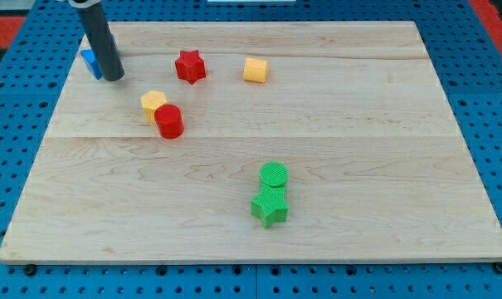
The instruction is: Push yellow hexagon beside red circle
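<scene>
One pale wooden board (333, 91), blue pegboard (483, 75) around.

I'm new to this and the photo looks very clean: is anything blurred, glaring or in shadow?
Camera view: even, soft light, no glare on the pale wooden board; the red cylinder block and green round block cast faint shadows; the dark rod's upper end blurs slightly at the view's top, my tip sharp.

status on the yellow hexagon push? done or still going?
Looks done: the yellow hexagon sits touching the red circle, at its upper left. Nothing in hand: my tip is off at the view's top left, by the blue block. Nothing visibly left.
</scene>
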`<control>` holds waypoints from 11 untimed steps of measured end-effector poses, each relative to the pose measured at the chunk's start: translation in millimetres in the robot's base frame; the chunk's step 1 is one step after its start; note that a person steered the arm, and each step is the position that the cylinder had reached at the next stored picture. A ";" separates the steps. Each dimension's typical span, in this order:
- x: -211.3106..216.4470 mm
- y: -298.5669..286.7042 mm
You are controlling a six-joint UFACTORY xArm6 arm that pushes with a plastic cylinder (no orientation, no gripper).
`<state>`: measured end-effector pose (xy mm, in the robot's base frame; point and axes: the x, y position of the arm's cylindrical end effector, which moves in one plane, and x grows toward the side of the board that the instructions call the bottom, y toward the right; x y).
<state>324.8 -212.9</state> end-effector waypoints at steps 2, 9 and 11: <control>5.9 7.9; 99.0 161.2; 119.8 78.4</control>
